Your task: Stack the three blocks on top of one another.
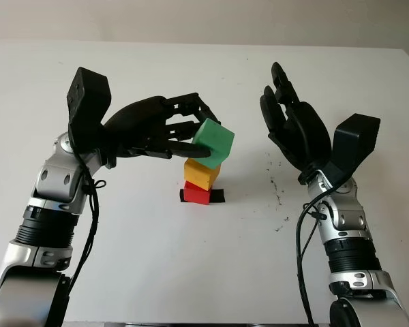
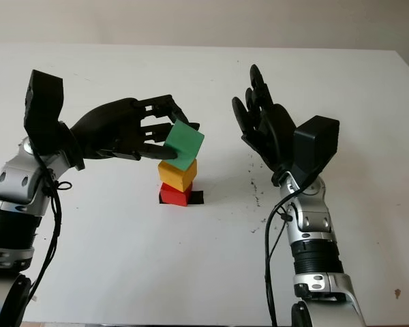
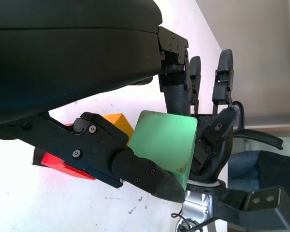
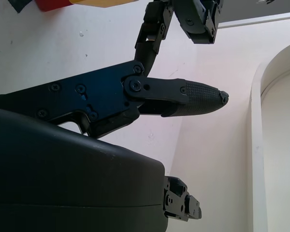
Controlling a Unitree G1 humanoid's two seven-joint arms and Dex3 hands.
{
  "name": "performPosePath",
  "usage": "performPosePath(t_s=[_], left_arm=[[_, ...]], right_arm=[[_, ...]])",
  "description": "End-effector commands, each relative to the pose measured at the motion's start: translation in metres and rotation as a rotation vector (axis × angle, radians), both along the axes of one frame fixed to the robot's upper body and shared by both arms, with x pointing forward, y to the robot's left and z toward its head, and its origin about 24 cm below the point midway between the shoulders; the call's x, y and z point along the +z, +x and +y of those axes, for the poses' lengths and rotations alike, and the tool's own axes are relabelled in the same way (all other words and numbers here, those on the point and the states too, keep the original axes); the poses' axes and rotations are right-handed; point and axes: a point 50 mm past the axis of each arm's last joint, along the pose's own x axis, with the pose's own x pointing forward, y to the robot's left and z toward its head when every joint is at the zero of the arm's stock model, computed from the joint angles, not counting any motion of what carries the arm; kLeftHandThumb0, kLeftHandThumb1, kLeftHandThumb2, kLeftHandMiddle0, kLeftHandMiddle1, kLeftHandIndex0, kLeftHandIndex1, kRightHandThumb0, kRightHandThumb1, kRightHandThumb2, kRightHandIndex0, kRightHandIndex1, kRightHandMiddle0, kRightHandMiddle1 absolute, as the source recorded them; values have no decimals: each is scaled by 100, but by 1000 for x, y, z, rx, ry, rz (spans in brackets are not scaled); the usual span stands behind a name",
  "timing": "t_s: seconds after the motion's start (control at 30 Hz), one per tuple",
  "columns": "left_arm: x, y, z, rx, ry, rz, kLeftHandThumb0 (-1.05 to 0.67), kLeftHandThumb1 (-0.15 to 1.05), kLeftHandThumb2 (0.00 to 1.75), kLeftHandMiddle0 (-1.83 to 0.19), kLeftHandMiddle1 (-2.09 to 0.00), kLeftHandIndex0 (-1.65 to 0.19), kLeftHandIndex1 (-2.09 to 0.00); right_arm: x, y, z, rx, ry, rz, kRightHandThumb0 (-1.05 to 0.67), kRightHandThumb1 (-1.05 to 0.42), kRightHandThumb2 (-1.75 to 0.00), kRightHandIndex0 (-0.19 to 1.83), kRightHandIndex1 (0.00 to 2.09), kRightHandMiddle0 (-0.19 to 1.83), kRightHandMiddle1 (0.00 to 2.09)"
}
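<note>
Left hand gripping tilted green block

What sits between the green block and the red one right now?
The yellow block, seen from the left eye: it rests on the red block, with the tilted green block in the left hand above.

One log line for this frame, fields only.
left hand: holds green block tilted on yellow block | yellow on red block | right hand: open, raised right of stack | top block not released
</note>
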Motion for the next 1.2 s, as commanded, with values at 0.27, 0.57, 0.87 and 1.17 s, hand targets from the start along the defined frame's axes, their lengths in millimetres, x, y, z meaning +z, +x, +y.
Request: performPosePath(t_s=[0.27,0.57,0.87,1.17], left_arm=[[-9,3,2,4,35,-24,-50,105,12,-25,-7,-35,-173],[-9,4,5,9,49,-38,-50,105,13,-25,-7,-35,-173],[-6,4,8,27,55,-14,-48,103,7,-23,-6,-33,-167],[-3,2,8,44,48,14,-41,100,5,-20,-4,-29,-169]], right_arm=[[1,-3,-2,0,-3,-7,-68,-105,-47,-19,0,-19,5],[1,-2,-2,2,2,-7,-68,-105,-47,-19,0,-19,4],[2,-2,-2,5,2,-7,-67,-105,-47,-19,0,-19,4],[2,-1,-2,12,-5,-5,-68,-105,-47,-19,0,-19,4]])
